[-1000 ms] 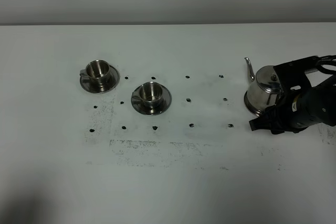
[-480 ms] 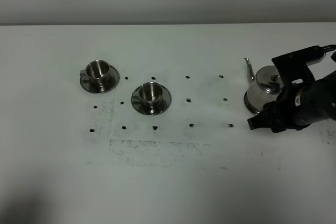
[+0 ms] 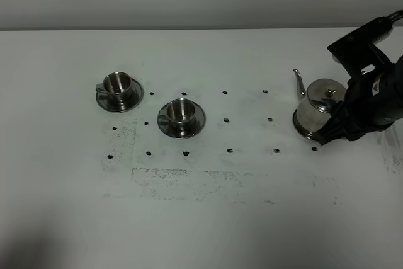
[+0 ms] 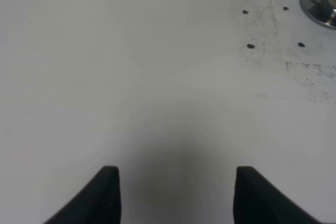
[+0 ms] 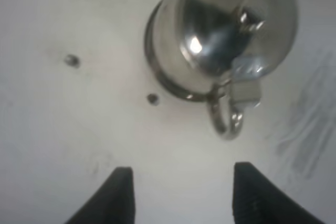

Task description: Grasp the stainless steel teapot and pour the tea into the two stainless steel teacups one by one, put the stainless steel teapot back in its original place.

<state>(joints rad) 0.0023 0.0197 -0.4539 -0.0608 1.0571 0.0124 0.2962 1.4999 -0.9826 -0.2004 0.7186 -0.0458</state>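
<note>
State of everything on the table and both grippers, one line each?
Shiny stainless steel teapot with domed lid: upright, lid on, seated on the table, not gripped.
Small steel teacup on left saucer: upright, contents unclear.
Small steel teacup on middle saucer: upright, contents unclear.
Left gripper: open, empty.
Right gripper: open, empty, short of the teapot.

Showing one stainless steel teapot (image 3: pixel 321 108), two stainless steel teacups (image 3: pixel 117 84) (image 3: pixel 180 111), two saucers (image 3: pixel 137 94) (image 3: pixel 199 120), two grippers (image 4: pixel 176 195) (image 5: pixel 181 195), one white table (image 3: pixel 201 218).
</note>
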